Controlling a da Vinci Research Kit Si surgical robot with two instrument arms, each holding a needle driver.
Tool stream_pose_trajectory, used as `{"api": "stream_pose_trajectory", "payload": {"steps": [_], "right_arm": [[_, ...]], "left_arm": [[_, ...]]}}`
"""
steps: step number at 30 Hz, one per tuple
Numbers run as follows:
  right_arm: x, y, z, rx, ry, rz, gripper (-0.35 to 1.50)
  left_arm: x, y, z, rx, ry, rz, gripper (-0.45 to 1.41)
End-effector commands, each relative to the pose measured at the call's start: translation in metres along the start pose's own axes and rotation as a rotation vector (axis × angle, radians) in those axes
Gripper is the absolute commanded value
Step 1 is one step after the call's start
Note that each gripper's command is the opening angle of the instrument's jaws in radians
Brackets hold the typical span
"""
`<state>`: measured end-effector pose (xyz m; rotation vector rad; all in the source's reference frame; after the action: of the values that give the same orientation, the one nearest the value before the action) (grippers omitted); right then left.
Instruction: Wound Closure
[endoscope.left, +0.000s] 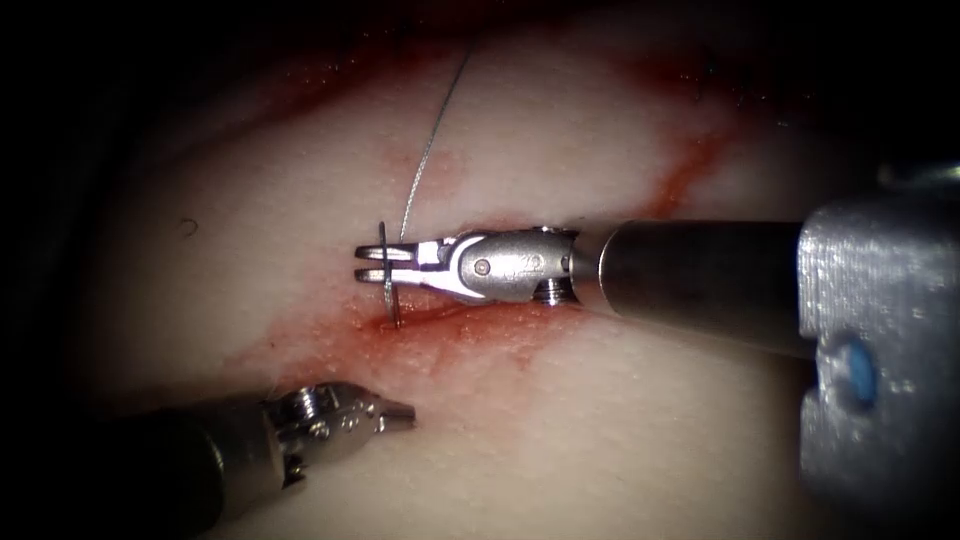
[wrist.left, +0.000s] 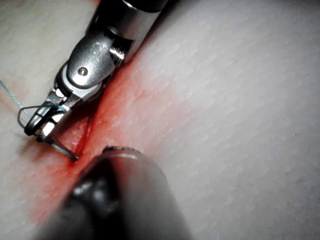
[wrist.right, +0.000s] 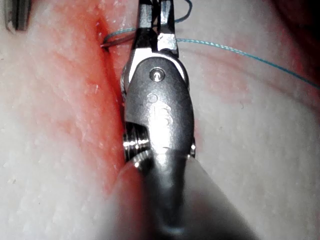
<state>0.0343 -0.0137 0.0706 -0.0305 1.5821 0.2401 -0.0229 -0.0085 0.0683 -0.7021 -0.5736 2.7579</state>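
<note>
My right tool (endoscope.left: 372, 263) comes in from the right and lies over the cut (endoscope.left: 470, 312) in the tissue (endoscope.left: 600, 420). Its jaws are slightly parted, with a loop of thread around them. The loop lies across the jaws, and its strands go into the tissue at the cut's left end; how deep they go I cannot tell. Thread (endoscope.left: 430, 140) runs from the loop up and away over the tissue. My left tool (endoscope.left: 398, 415) rests at the lower left, below the cut, shut and holding nothing. The left wrist view has the right tool (wrist.left: 46, 121) and the looped thread (wrist.left: 12, 96).
Red fluid (endoscope.left: 440, 350) stains the tissue around the cut and streaks toward the upper right (endoscope.left: 690, 165). The right wrist view has the right tool's jaws (wrist.right: 156, 22), the thread (wrist.right: 240, 52) trailing across pale tissue, and the stained cut (wrist.right: 102, 90) beside the tool.
</note>
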Motion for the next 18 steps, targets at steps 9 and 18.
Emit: {"api": "stream_pose_trajectory", "payload": {"steps": [9,18], "right_arm": [[-0.0002,0.0006,0.0003,-0.002,0.014,0.065,-0.35],[-0.0001,0.0015,0.0001,-0.008,0.032,0.114,-0.35]], "left_arm": [[-0.002,-0.0013,0.0021,-0.004,-0.018,0.028,0.0],[-0.0032,-0.0012,0.0036,-0.02,-0.019,0.041,-0.01]]}}
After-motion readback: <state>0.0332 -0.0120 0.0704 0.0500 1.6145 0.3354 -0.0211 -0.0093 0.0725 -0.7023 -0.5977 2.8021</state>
